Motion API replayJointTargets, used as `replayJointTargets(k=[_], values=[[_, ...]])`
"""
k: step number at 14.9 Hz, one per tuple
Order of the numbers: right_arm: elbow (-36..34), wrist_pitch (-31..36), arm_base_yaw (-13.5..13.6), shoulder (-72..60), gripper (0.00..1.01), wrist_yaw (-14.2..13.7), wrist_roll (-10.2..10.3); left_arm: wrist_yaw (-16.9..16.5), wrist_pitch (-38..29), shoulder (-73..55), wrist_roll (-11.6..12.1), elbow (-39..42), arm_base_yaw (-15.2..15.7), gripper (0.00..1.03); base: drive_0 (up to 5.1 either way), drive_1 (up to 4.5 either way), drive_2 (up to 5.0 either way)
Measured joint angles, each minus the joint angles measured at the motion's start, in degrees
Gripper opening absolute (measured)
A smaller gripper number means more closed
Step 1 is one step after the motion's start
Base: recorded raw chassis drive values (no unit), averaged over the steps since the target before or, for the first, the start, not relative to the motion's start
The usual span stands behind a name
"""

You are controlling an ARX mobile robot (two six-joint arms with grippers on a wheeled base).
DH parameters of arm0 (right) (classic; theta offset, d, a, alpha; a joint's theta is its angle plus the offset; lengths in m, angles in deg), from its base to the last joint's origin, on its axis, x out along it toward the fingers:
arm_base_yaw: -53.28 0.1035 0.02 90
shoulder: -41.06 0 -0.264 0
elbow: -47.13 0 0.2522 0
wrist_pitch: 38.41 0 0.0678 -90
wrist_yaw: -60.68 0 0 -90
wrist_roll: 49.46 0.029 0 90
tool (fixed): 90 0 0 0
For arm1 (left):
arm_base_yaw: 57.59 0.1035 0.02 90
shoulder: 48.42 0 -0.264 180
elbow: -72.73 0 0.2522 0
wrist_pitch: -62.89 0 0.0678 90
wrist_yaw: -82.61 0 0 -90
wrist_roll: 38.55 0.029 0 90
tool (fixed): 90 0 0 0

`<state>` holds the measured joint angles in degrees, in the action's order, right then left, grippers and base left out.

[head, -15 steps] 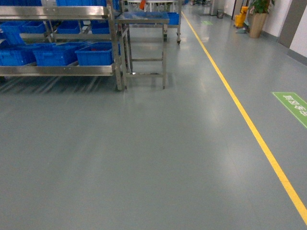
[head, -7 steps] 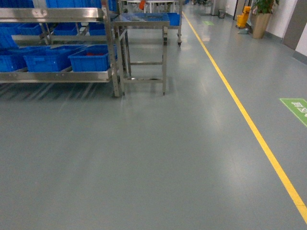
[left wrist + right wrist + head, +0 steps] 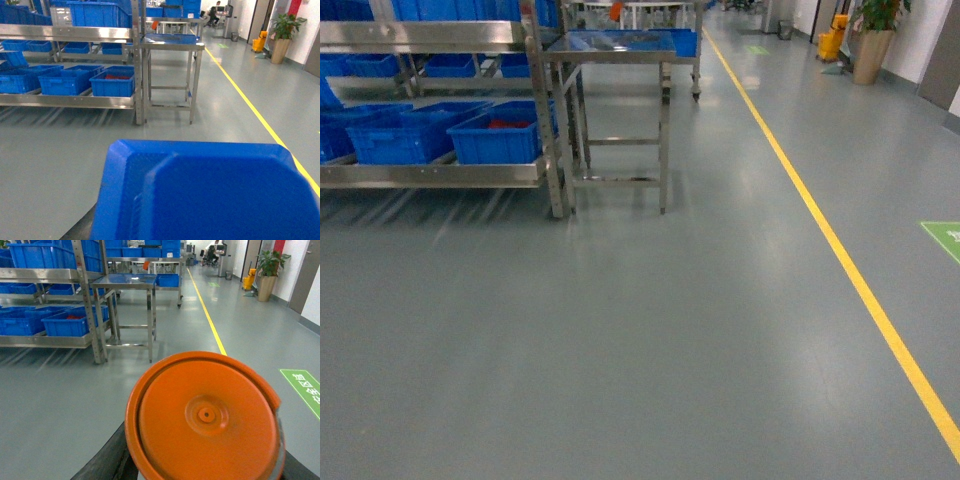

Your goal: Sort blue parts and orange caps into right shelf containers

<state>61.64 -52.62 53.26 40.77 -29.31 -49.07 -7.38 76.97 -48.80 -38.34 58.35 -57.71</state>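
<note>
A blue part (image 3: 210, 190) fills the lower half of the left wrist view, with my left gripper (image 3: 200, 232) shut on it; only a dark finger (image 3: 82, 227) shows at the lower left. An orange cap (image 3: 205, 415) faces the right wrist camera flat-on, held by my right gripper (image 3: 202, 471), whose black fingers (image 3: 102, 460) flank it. The steel shelf (image 3: 430, 172) stands at the far left. Blue containers (image 3: 495, 140) sit on its lower level, and the rightmost has red-orange pieces inside. Neither gripper appears in the head view.
A small steel table (image 3: 615, 45) stands just right of the shelf. A yellow floor line (image 3: 820, 225) runs away on the right, with a green floor mark (image 3: 945, 238) beyond it. A potted plant (image 3: 875, 40) stands far right. Grey floor lies between me and the shelf.
In the head view the shelf and table have slid lower and slightly left, and the green floor mark has moved right. The base has rolled nearer to the shelf.
</note>
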Motion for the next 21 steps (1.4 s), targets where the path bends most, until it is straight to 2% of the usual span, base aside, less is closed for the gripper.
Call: replayJointTargets(k=[21], values=[[0.0,0.09,0.0,0.0,0.43,0.0,0.0,0.09,0.15,0.0,0.0,0.0,0.0,0.42,0.0,4.22,-4.3]])
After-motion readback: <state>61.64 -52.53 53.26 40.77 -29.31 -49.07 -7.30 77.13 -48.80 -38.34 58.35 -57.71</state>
